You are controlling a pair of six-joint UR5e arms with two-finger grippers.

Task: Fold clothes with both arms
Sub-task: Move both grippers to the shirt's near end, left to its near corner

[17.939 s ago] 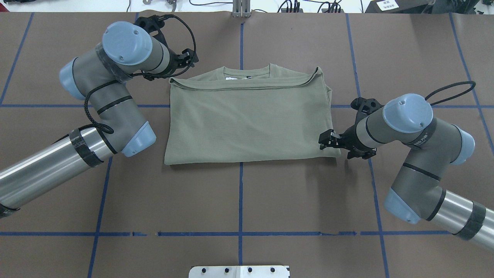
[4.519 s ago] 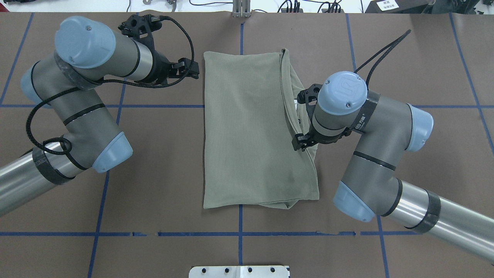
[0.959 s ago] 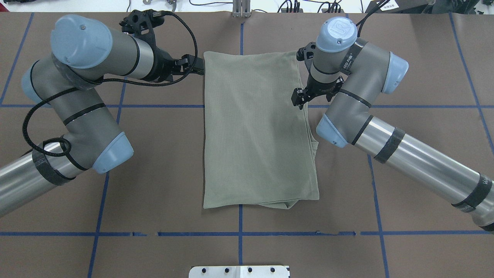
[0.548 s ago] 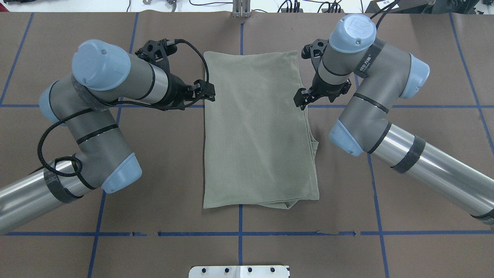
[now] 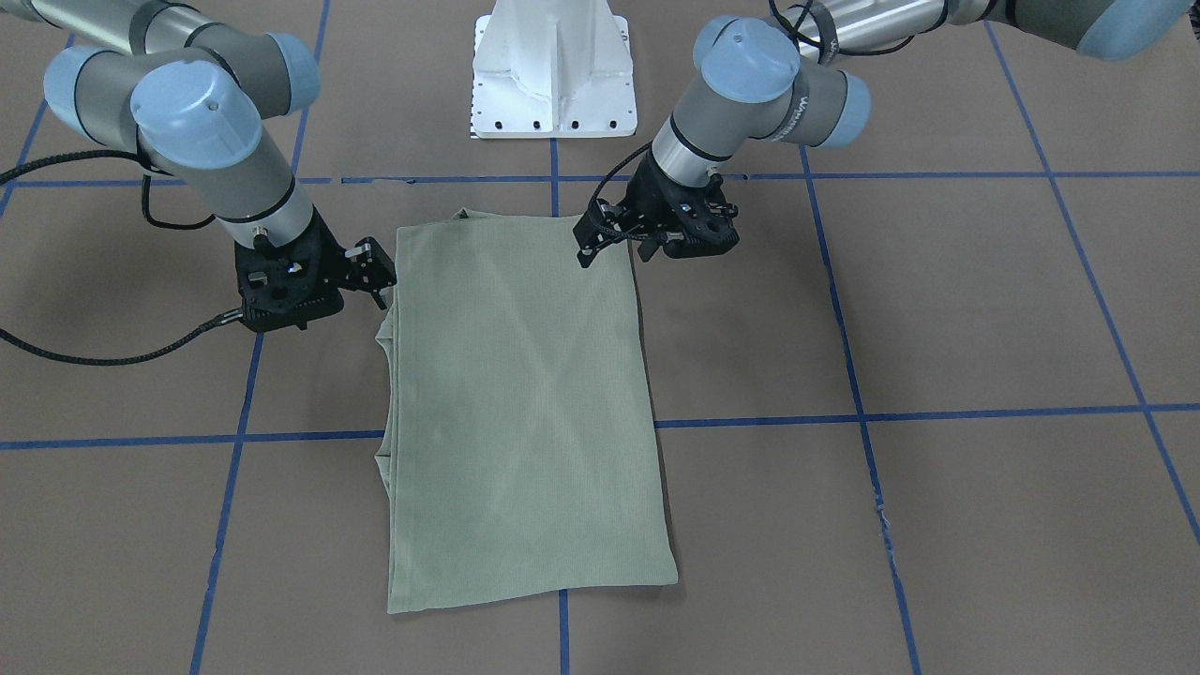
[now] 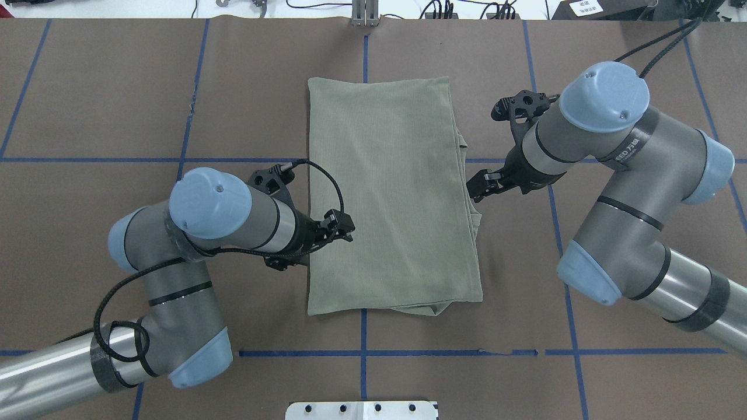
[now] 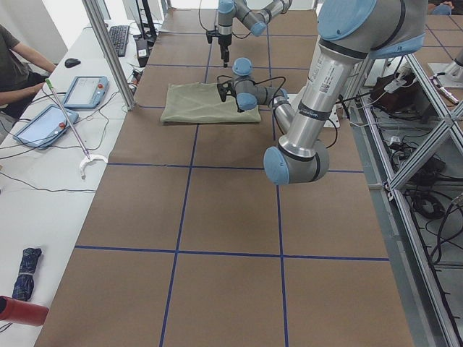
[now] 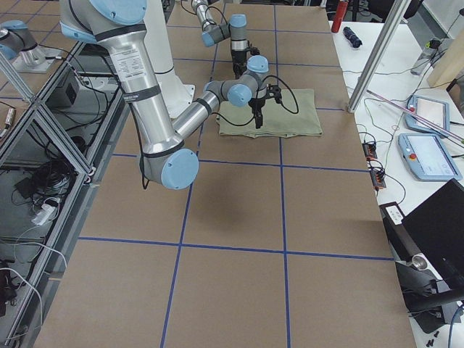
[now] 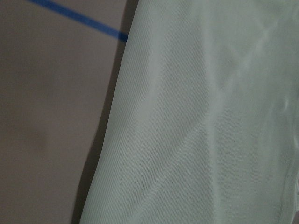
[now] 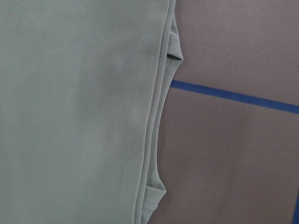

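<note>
The sage-green shirt (image 6: 391,192) lies flat, folded into a tall rectangle on the brown table; it also shows in the front view (image 5: 520,403). No collar or tags show. My left gripper (image 6: 345,224) hovers over the shirt's left edge near its middle, open and holding nothing; in the front view it (image 5: 589,246) is on the right. My right gripper (image 6: 474,188) sits just off the shirt's layered right edge, open and empty, and shows in the front view (image 5: 375,267). Both wrist views show only shirt fabric (image 9: 210,130) (image 10: 79,102) and table.
The white pedestal base (image 5: 551,70) stands at the robot's side of the table. Blue tape lines (image 6: 363,335) grid the brown surface. A side bench with tablets (image 7: 83,90) and a seated person (image 7: 14,65) lies beyond the table's far edge.
Both arms have drawn back from the shirt's far end toward the robot along its two sides, the left arm further. The shirt has not moved.
</note>
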